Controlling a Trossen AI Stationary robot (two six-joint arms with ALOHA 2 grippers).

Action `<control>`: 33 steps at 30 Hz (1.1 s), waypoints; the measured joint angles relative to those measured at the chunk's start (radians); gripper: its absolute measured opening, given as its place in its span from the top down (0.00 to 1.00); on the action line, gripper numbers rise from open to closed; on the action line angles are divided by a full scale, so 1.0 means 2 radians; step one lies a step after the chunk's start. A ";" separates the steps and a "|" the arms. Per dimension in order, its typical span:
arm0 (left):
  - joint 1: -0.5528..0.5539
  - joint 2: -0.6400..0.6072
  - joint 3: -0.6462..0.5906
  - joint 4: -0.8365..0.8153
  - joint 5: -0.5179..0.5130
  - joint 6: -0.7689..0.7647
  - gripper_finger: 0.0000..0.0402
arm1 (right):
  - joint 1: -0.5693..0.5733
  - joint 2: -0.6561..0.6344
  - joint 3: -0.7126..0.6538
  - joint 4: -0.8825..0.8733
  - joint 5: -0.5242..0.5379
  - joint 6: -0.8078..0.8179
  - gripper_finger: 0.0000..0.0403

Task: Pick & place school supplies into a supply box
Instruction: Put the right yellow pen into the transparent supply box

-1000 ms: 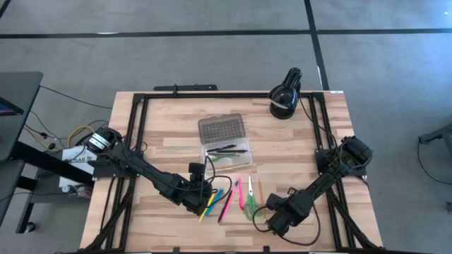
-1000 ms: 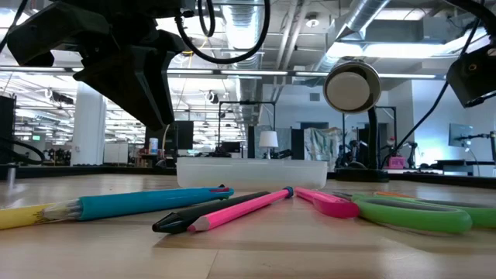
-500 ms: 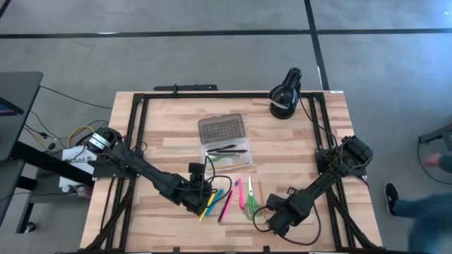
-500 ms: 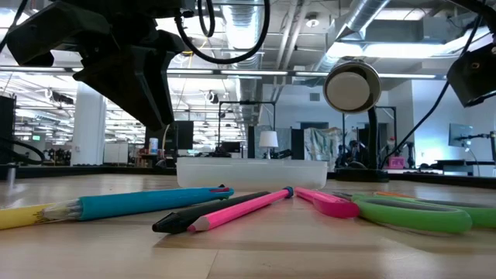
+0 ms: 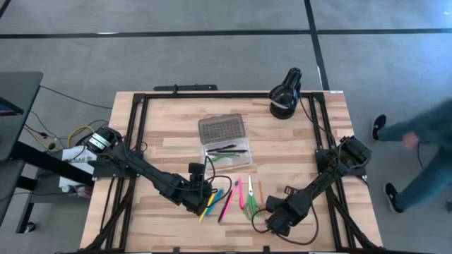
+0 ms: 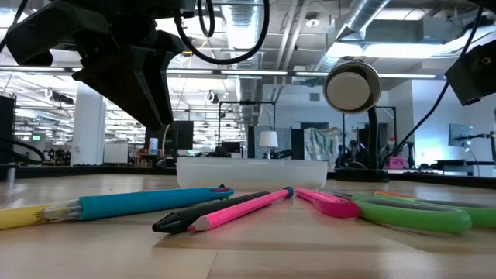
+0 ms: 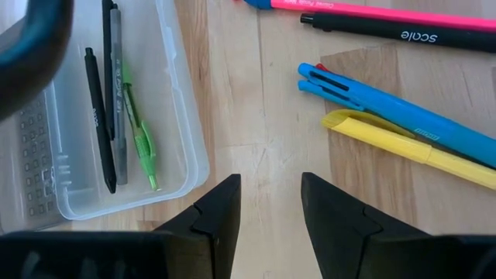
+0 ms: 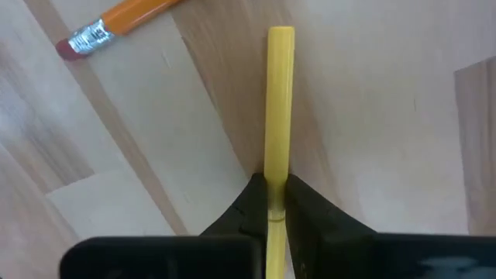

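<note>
The right gripper point(image 8: 277, 200) is low over the near part of the desk point(image 5: 169, 134), and its fingers point(image 8: 304, 208) are clenched on a thin yellow stick point(image 8: 279, 101) that runs out straight ahead of them over the wood. Just beside the stick's far end lies an orange pencil point(image 8: 124, 21) with a metal band at its end. In the high view this gripper point(image 5: 270, 220) sits near the desk's front edge, close to the green scissors point(image 5: 253, 205).

The left gripper point(image 7: 270, 203) hangs over bare wood with its fingers point(image 7: 221, 209) released and nothing between them. It is between the box point(image 7: 186, 116) and the loose pens: a blue pen point(image 7: 387, 116) and a yellow pen point(image 7: 411, 147) lying side by side, with a black pen point(image 7: 387, 32) and a pink pen point(image 7: 372, 8) farther off. From above, the left gripper point(image 5: 201, 200) is just beside this fan of pens.

The box point(image 5: 227, 152) stands near the middle of the desk with its dotted grey lid point(image 5: 221, 129) folded open. Inside it lie two dark pens point(image 7: 101, 116) and a green pen point(image 7: 139, 139).

In the low view the blue pen point(image 6: 147, 203), the black pen point(image 6: 209, 213), the pink pen point(image 6: 248, 208) and the scissors point(image 6: 411, 213) lie in front of the box point(image 6: 252, 172). A black lamp point(image 5: 284, 95) stands at the far right of the desk, and a person point(image 5: 417, 155) is on the floor beyond its right side.
</note>
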 joint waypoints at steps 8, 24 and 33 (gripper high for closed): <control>0.000 0.000 0.000 -0.001 0.010 -0.004 0.67 | -0.018 0.003 0.028 -0.061 0.051 -0.057 0.97; -0.007 0.000 0.000 -0.044 0.010 -0.055 0.67 | -0.088 0.000 0.093 -0.151 0.112 -0.204 0.98; -0.040 0.000 0.000 -0.056 0.006 -0.091 0.67 | -0.169 0.000 0.149 -0.138 0.188 -0.352 0.98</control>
